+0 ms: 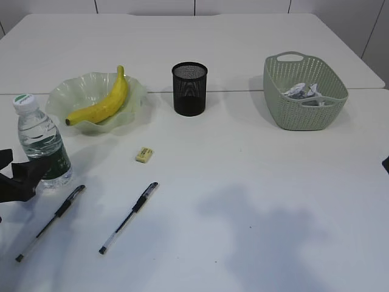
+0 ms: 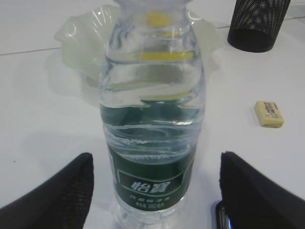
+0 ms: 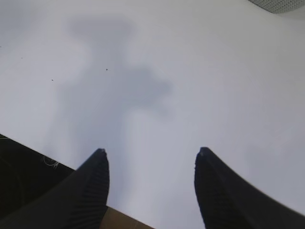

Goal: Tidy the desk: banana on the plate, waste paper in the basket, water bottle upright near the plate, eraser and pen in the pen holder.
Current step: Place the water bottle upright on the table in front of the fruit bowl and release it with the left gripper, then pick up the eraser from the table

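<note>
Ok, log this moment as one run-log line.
water bottle upright, released | left gripper open | banana on plate | eraser, pens on table

Two pens (image 1: pixel 51 222), one banana (image 1: pixel 100 106), bottle (image 1: pixel 41 143), eraser (image 1: pixel 144 154), perhaps two paper wads (image 1: pixel 302 91).

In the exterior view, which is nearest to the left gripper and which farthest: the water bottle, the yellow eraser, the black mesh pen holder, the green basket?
1. Clear plastic water bottle, standing right beside the left gripper at the left edge.
2. Small yellow eraser, to the right, mid-table.
3. Black mesh pen holder, farther back, centre.
4. Green perforated basket, far right.
</note>
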